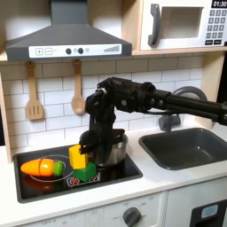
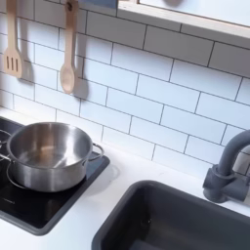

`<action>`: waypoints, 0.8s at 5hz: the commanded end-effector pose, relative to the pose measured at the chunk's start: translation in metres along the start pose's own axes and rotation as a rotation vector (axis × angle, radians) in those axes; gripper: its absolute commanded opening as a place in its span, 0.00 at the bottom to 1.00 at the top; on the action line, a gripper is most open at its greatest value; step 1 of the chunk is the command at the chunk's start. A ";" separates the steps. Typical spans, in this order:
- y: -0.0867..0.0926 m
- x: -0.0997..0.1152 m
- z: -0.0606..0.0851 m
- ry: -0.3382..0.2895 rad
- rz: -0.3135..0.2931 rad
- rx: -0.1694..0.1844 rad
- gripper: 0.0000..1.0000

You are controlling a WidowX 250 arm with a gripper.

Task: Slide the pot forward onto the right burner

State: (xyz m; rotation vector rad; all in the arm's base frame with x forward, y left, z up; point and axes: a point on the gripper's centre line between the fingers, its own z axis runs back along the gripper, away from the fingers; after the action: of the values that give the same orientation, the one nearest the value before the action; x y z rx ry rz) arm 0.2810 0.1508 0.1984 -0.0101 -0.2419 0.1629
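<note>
White tiles back a toy kitchen in both exterior views, and a pale surface point(image 1: 168, 182) carries a glossy black cooktop point(image 1: 53, 182) and a dark grey sink basin point(image 1: 191, 146).

Farthest to the first exterior view's left of the hand, a wooden spatula point(image 1: 34, 93) and a wooden spoon point(image 1: 77, 89) hang on the wall under a grey range hood point(image 1: 64, 40). Below them, on the cooktop and well to the hand's left in the first exterior view, lies an orange toy carrot point(image 1: 42, 166) inside a white ring marking. Nearer the hand, a yellow toy piece point(image 1: 78, 155) stands just beside it, with a green toy block point(image 1: 86, 173) in front.

The hand point(image 1: 96, 142) hangs at the end of the black arm point(image 1: 160, 97), down at the pot's near-left rim; its jaws are closed.

The pot point(image 2: 47, 154) is small, round and straight-sided, bright polished silver with a short handle on its side. In the first exterior view it sits just behind and to the right of the hand, on the cooktop's right part. In the second exterior view it stands upright on the black glass near the corner, over the right burner point(image 2: 12, 181), whose ring is mostly hidden beneath it.

Right of the hand in the first exterior view come a grey faucet point(image 1: 173, 111) and a microwave point(image 1: 182, 25) whose display reads "01:30".
</note>
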 end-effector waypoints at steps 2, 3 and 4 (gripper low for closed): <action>0.001 0.001 0.000 -0.023 0.003 0.013 1.00; 0.001 0.001 0.003 -0.031 0.001 0.017 1.00; 0.001 0.001 0.003 -0.031 0.001 0.017 1.00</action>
State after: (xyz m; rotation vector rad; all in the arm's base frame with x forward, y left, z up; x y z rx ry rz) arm 0.2809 0.1517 0.2019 0.0083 -0.2738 0.1670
